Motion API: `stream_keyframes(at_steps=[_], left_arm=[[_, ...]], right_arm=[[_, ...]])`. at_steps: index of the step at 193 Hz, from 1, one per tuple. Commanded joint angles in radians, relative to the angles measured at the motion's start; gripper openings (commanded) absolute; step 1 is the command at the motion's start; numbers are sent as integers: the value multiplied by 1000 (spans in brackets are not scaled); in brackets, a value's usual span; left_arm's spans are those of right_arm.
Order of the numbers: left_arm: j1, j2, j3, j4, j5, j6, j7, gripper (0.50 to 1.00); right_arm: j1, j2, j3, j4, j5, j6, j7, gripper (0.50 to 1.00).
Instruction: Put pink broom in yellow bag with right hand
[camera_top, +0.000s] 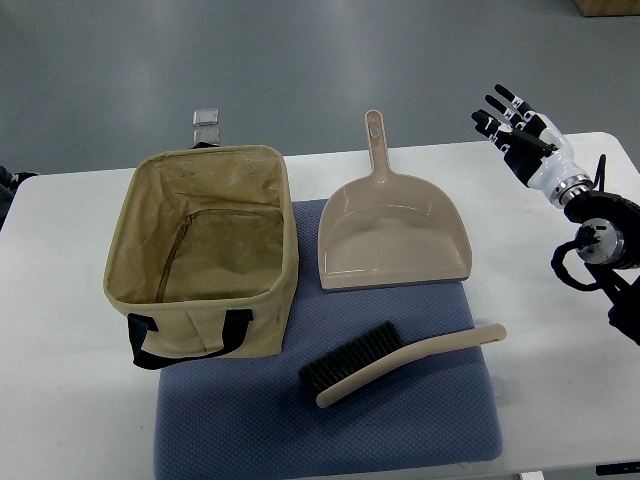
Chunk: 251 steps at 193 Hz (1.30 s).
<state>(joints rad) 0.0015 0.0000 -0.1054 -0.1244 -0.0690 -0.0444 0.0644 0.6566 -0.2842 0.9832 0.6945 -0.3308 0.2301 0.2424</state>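
Note:
The broom (400, 362), a pinkish-beige hand brush with black bristles, lies on the blue mat (330, 430) near the front, handle pointing right. The yellow-tan fabric bag (205, 250) stands open on the left, its inside bare, with black handles at its front. My right hand (515, 125) hovers at the far right over the table's back edge, fingers spread and holding nothing, well away from the broom. Only a bit of the left hand shows, at the picture's left edge.
A pinkish-beige dustpan (392, 235) lies on the mat between bag and right hand, handle pointing away. The white table (60, 350) ends at the picture's bottom. A small clear object (206, 124) sits on the floor behind the bag.

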Motion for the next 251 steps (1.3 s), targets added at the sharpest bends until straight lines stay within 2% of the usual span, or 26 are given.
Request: stream_keyframes(at_steps=[1,251], left_arm=[[0,0,0,2,0,0,3,1000],[2,0,0,0,2,6,5,1000]], right_arm=[[0,0,-3,-1,-1,0,0,930],[2,0,9,-1,3,5,3,930]])
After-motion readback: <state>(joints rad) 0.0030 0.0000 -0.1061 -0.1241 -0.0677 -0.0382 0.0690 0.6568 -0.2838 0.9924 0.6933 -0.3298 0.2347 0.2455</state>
